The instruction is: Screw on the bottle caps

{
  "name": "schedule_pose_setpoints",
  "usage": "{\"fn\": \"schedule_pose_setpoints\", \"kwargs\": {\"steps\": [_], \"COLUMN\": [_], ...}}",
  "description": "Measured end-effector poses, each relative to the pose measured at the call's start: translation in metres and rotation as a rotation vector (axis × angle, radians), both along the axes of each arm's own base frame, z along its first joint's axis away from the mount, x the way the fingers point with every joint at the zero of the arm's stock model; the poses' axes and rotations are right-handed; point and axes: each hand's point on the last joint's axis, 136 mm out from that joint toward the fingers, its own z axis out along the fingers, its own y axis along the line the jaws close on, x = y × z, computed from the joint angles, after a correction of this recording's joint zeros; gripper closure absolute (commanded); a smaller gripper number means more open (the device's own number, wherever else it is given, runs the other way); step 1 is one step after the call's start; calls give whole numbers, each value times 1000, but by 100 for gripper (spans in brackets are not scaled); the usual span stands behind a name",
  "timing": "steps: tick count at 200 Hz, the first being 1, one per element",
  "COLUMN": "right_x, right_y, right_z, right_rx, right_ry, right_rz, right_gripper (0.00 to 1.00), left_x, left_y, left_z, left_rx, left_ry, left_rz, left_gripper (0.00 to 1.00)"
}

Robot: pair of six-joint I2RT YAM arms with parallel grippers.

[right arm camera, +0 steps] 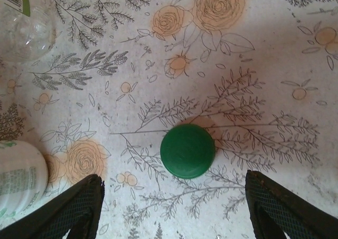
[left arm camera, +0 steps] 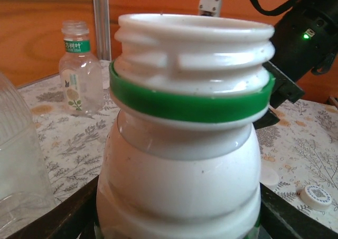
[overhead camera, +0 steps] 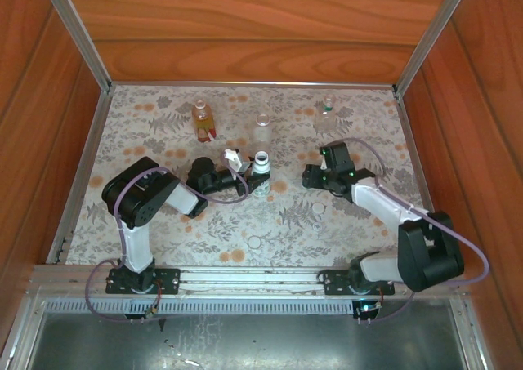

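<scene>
Left tool [overhead camera: 245, 170] clamped on white plastic bottle with green neck ring [left arm camera: 179, 186], upright on floral table [right arm camera: 274, 49]. Right tool [right arm camera: 174, 197] jaws apart over flat dark green round cap [right arm camera: 187, 150]. Risk: low cap slips pinch, cross-threads if tilted.

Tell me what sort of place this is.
Probably a robot test cell. Wood-panelled walls in an aluminium frame box in a table under a floral cloth. A left arm and right arm are bolted to its near rail. An uncapped white bottle and loose green cap serve as props.
</scene>
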Motion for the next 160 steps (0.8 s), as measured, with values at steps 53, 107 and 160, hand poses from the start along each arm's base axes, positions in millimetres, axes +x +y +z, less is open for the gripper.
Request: {"fn": "schedule_pose_setpoints", "kwargs": {"steps": [53,107,160], "right_x": [4,10,14], "right_y": [4,11,3], "right_z": [-23,-39,-50], "right_rx": [-110,-215,-269], "right_ry": [88,126,140], "right_rz": [30,67,31], "right_gripper": [32,42,46], "left_x": [-3,-5,-5], "left_y": [-1,0,0], "left_z": [0,0,0], "left_rx": [12,16,16], "left_ry": [-42,-71,-75], "left_rz": [-18,-27,-27], "left_gripper": [39,39,39]}}
